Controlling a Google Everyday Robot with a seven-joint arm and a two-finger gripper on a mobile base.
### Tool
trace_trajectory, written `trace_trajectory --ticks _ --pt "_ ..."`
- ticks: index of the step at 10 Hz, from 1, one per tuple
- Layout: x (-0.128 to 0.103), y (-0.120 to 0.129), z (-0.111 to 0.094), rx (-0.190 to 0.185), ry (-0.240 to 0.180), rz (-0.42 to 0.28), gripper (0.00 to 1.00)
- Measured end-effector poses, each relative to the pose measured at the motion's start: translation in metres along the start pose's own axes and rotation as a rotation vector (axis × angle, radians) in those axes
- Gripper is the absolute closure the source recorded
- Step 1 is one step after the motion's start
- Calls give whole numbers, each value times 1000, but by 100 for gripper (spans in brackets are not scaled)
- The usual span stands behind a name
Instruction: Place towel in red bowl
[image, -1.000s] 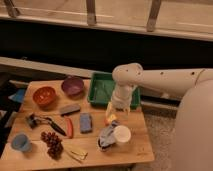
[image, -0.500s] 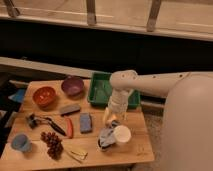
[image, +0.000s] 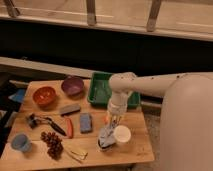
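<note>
Gripper (image: 111, 126) low over crumpled grey towel (image: 105, 139) on wooden counter (image: 138, 126), its grip impossible to tell, round red bowl (image: 44, 96) well apart

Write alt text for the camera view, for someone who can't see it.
A white robot arm reaches down over a wooden table, its gripper directly over a crumpled towel beside a white cup. The red bowl sits at the back left, with a purple bowl and a green tray to its right.
</note>
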Motion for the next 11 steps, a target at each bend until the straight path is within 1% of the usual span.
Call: trace_trajectory --ticks 2,3,4,6,7,8,9,10,11 --pt "-1 3 -4 9 -14 -12 97" --pt "-3 5 -7 11 -23 -8 100" --pt "-5 7 -14 13 -50 2 100" --pt "-8 9 -39 12 -129 29 100" --pt "-10 9 -57 9 -182 43 100" --pt "-14 10 -78 0 -244 58 100" --pt "-20 9 -99 -15 -304 71 100" --pt "-30 8 -118 -44 -361 82 100" --pt "-42 8 -133 -72 -407 88 100"
